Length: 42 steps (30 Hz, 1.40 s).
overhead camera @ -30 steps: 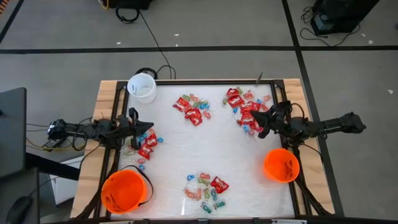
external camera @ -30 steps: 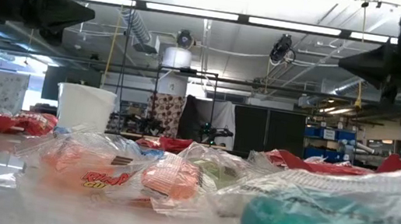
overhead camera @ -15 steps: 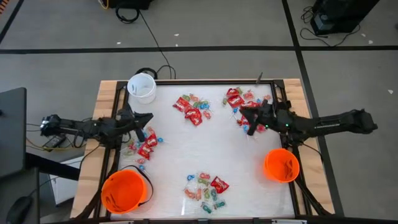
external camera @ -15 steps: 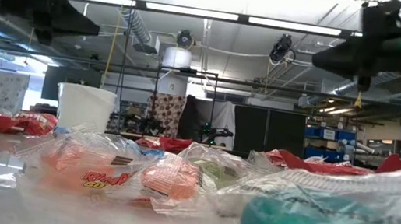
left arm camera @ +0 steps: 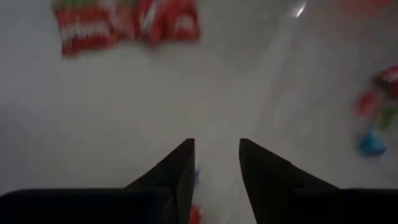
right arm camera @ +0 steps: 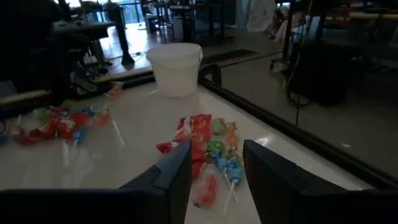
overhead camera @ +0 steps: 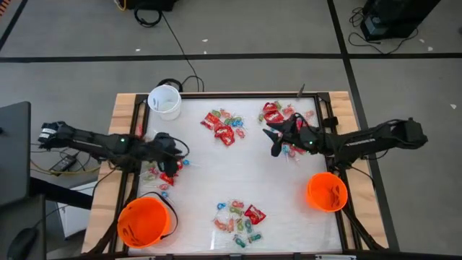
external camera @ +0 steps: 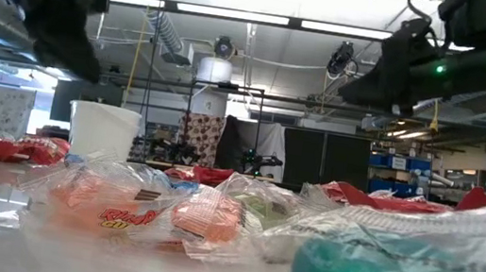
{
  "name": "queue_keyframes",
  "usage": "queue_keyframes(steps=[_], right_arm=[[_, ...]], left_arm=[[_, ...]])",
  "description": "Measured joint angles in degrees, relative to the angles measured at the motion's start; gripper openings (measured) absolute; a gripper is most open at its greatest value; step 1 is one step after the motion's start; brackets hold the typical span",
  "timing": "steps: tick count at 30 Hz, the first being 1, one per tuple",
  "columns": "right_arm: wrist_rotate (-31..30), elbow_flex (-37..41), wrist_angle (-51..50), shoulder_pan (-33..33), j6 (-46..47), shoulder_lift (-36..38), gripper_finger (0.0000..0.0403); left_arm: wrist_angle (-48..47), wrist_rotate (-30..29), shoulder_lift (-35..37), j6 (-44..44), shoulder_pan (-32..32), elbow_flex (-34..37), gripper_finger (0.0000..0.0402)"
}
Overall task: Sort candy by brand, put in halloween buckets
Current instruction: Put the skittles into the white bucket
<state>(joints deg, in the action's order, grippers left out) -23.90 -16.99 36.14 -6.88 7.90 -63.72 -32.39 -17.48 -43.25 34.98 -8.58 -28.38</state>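
We are finding the left claw point(overhead camera: 175, 153) parted and empty over the left candy heap point(overhead camera: 167, 172) on the bench point(overhead camera: 216, 173). We advise singling one red packet. The right claw point(overhead camera: 275, 143), likewise parted, is hovering beside the right candy heap point(overhead camera: 289, 123); the orange pail point(overhead camera: 326, 192) stands nearby.

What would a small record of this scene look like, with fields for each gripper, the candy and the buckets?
left gripper: open, empty, over the candy pile at the table's left edge
right gripper: open, empty, at the candy pile at the far right
other candy: a pile at the far middle, a pile at the near middle
orange buckets: one at the near left corner, one near the right edge
white bucket: far left corner
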Motion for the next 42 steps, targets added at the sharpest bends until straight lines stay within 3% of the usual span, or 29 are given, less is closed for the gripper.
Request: queue_keyframes(steps=[8, 15, 22, 25, 32, 37, 42], right_arm=[[1.09, 0.00, 9.75, 0.00, -8.34, -6.75, 0.0156], [6.96, 0.00, 10.59, -0.02, -9.69, -7.63, 0.0156], [7.76, 0.00, 12.65, -0.02, -15.59, -7.63, 0.0156], [7.71, 0.00, 13.50, -0.14, -18.01, -7.63, 0.0155], [7.73, 0.00, 14.86, -1.71, -18.57, -7.63, 0.0153], [8.03, 0.02, 15.76, -3.24, -18.22, -7.93, 0.0151], [9.60, 0.02, 15.73, -3.93, -18.20, -8.89, 0.0151]], left_arm=[[-6.19, 4.19, -10.70, 6.21, 0.00, 0.11, 0.0133], [-6.20, 3.71, -18.22, 6.41, 0.00, 0.11, 0.0153], [-5.84, 3.30, -25.40, 7.21, 0.02, -0.15, 0.0178], [-5.81, 3.08, -26.24, 8.63, 0.02, -0.15, 0.0149], [-6.59, 3.22, -25.69, 8.73, 0.02, -4.18, 0.0015], [-11.01, 1.58, -25.69, 5.63, 1.58, -11.43, 0.0015], [-20.28, -5.89, -25.69, 3.13, 8.13, -20.45, 0.0006]])
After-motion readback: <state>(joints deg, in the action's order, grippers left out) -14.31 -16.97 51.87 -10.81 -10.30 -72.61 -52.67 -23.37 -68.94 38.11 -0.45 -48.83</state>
